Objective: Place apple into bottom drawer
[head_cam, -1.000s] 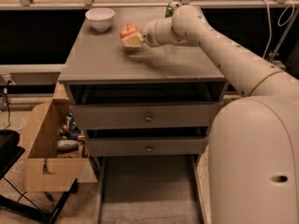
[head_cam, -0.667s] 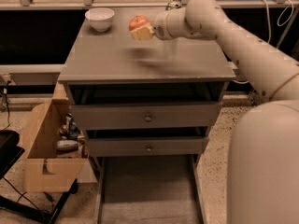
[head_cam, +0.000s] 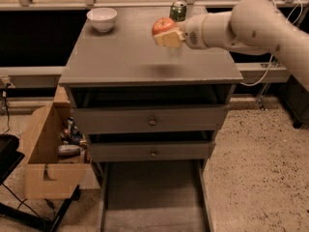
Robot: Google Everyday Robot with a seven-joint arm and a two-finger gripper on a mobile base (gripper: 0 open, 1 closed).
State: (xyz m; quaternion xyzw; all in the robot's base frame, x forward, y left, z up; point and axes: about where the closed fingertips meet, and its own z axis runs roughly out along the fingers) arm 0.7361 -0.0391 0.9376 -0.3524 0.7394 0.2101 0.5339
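Observation:
My gripper is shut on the red-orange apple and holds it in the air above the grey cabinet top, right of its middle. The arm comes in from the right. The bottom drawer stands pulled out at floor level, a wide flat grey tray with low side rails, directly below and in front of the cabinet. Nothing shows inside it.
A white bowl stands at the back left of the cabinet top, a green can at the back just behind the apple. Two closed knobbed drawers sit above the open one. A cardboard box with clutter stands on the left.
The gripper has carried the apple up and to the right; the arm has drawn back to the right.

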